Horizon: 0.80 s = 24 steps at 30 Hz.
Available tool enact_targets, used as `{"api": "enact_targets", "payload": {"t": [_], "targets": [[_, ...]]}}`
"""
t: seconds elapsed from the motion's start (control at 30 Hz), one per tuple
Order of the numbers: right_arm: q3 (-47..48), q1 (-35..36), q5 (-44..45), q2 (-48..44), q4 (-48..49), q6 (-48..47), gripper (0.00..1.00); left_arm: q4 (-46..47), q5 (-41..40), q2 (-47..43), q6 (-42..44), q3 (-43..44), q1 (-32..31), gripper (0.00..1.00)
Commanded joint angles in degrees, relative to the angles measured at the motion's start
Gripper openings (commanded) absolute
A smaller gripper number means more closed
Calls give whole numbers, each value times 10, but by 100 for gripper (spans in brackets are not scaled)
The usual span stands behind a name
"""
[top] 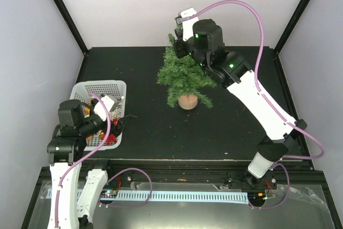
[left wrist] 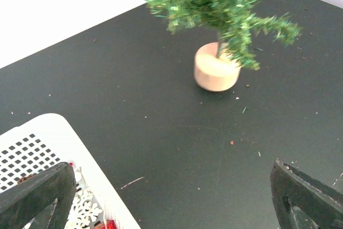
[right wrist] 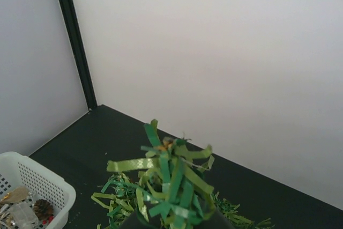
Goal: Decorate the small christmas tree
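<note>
Top external: small christmas tree (top: 185, 76) upright

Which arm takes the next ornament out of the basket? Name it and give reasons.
Left. The left pincer hangs open at the white basket edge, ornaments right beneath it. The right pincer is shut on the small christmas tree at its top, far across the table from the basket.

No lettering, label, brand, number or sign can be read anywhere: none on the small christmas tree (top: 185, 73), none on the white basket (top: 99, 84) to its left, none on the walls behind it.
</note>
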Motion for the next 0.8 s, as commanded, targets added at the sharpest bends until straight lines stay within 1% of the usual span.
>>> {"api": "enact_targets", "payload": {"t": [0.0, 0.17, 0.37, 0.43, 0.5, 0.6, 0.7, 0.73, 0.77], "targets": [[-26, -13, 17, -41, 61, -7, 1, 17, -5, -8, -10, -2, 3, 99], [-80, -15, 28, -68, 76, -10, 1, 17, -7, -10, -10, -2, 3, 99], [-173, -16, 54, -122, 110, -17, 2, 17, -8, -12, -11, -3, 3, 99], [-194, -16, 62, -138, 112, -15, 11, 17, -8, -10, -11, -3, 4, 99], [-202, -16, 70, -152, 111, -12, 25, 17, -8, -10, -11, -2, 3, 99], [-207, -16, 85, -171, 106, -7, 42, 17, -10, -11, -11, -2, 4, 99], [-207, -16, 96, -184, 97, -10, 51, 18, -13, -12, -13, -3, 4, 99], [-206, -17, 101, -188, 94, -11, 56, 18, -13, -13, -13, -2, 3, 99], [-204, -16, 105, -192, 92, -11, 59, 19, -13, -13, -13, -3, 3, 99]]}}
